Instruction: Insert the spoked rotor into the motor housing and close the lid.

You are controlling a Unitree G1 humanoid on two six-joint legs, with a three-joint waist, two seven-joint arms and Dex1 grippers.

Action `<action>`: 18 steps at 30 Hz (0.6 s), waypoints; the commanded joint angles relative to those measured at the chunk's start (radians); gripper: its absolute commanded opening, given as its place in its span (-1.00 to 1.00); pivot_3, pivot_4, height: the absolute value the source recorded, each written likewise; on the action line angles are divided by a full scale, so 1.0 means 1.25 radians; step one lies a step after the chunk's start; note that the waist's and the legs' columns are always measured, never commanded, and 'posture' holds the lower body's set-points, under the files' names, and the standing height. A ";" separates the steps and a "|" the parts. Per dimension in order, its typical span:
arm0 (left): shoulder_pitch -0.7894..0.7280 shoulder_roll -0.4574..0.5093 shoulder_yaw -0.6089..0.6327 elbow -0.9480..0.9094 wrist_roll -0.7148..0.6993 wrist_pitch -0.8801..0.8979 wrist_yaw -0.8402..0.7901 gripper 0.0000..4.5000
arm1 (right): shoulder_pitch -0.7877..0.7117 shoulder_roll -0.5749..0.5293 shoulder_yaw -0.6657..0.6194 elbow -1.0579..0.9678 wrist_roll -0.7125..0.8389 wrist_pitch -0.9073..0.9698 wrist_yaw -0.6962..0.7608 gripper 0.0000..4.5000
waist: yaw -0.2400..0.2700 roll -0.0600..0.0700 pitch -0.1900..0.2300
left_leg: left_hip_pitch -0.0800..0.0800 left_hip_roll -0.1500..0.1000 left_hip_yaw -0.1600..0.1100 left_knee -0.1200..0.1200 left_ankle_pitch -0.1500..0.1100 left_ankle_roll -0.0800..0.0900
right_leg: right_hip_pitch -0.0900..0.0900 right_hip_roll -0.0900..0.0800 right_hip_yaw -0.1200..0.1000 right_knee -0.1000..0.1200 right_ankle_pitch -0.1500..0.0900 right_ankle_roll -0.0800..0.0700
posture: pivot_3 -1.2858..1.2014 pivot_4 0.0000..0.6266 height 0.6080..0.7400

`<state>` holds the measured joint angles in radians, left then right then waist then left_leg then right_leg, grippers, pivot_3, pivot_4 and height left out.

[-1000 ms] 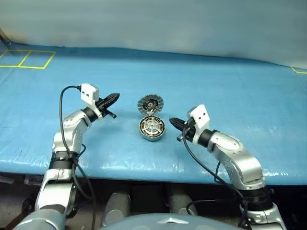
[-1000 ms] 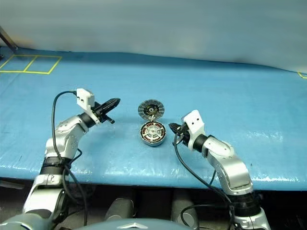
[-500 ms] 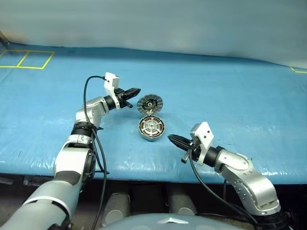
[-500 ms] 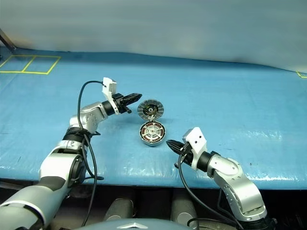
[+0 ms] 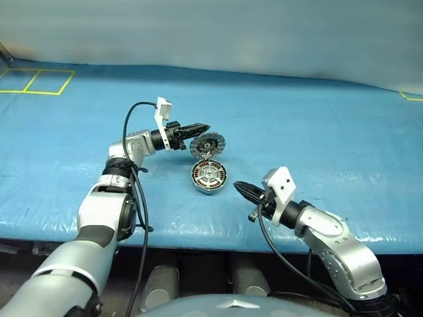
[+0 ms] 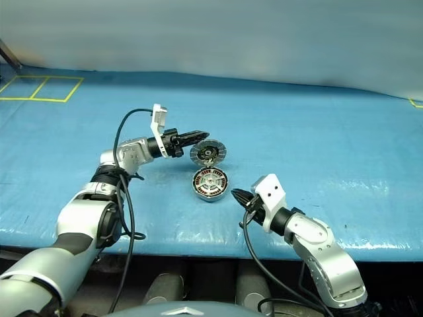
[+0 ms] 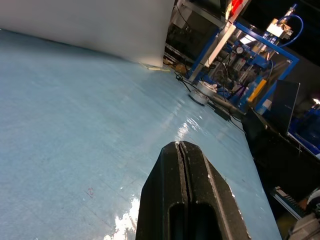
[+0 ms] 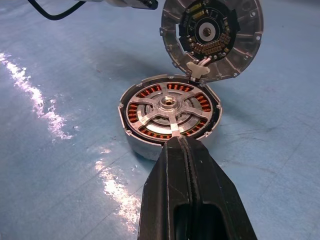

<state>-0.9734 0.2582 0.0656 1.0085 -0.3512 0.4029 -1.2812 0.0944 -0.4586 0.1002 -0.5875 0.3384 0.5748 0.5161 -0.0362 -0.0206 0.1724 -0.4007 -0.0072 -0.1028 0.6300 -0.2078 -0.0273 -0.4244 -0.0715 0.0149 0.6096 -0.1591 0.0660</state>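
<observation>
A blue plastic sheet (image 5: 317, 132) covers the table, with some wrinkles and bright reflections. Yellow tape lines (image 5: 39, 82) form rectangles at its far left corner. Behind the table there is a pale wall (image 5: 218, 30). The left wrist view shows blue-framed machinery (image 7: 250, 55) beyond the table's edge.

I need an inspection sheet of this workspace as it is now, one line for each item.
Surface: blue sheet over the table, glossy, with yellow tape lines at the far left corner.
Job's things: spoked rotor sits inside the motor housing; the lid stands open, hinged at the far edge.
Clutter: nothing seen.
Hands: left hand shut, its tip right at the lid's top rim; right hand shut, beside the housing, apart from it.
Cables: black cable loops over the left arm; another hangs under the right arm.
Surroundings: pale wall behind; machinery with blue frames beyond the table.
</observation>
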 commanded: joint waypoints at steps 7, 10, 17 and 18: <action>0.035 0.016 -0.063 -0.096 0.037 0.033 -0.072 -1.00 | -0.024 0.006 -0.001 -0.018 -0.003 -0.017 -0.007 -0.99 | 0.000 0.000 0.000 | 0.000 0.000 0.000 0.000 0.000 0.000 | 0.000 0.000 0.000 0.000 0.000 0.000 | 0.03 -0.52 1.00; 0.054 0.019 -0.070 -0.125 0.036 0.045 -0.081 -1.00 | -0.024 0.007 -0.002 -0.016 -0.003 -0.017 -0.006 -0.99 | 0.000 0.000 0.000 | 0.000 0.000 0.000 0.000 0.000 0.000 | 0.000 0.000 0.000 0.000 0.000 0.000 | 0.03 -0.52 1.00; 0.101 0.028 -0.101 -0.175 0.053 0.059 -0.092 -1.00 | -0.032 0.009 -0.005 -0.005 -0.010 -0.017 -0.014 -0.99 | 0.000 0.000 0.000 | 0.000 0.000 0.000 0.000 0.000 0.000 | 0.000 0.000 0.000 0.000 0.000 0.000 | 0.03 -0.52 1.00; 0.108 0.030 -0.107 -0.180 0.056 0.058 -0.092 -1.00 | -0.034 0.010 -0.004 -0.004 -0.011 -0.016 -0.017 -0.99 | 0.000 0.000 0.000 | 0.000 0.000 0.000 0.000 0.000 0.000 | 0.000 0.000 0.000 0.000 0.000 0.000 | 0.03 -0.52 1.00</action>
<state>-0.8405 0.2862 -0.0561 0.8230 -0.2855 0.4736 -1.3845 0.0623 -0.4561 0.1071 -0.5768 0.3207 0.5741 0.4991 -0.0360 -0.0205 0.1724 -0.4005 -0.0072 -0.1029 0.6300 -0.2078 -0.0272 -0.4243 -0.0715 0.0150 0.6100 -0.1591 0.0659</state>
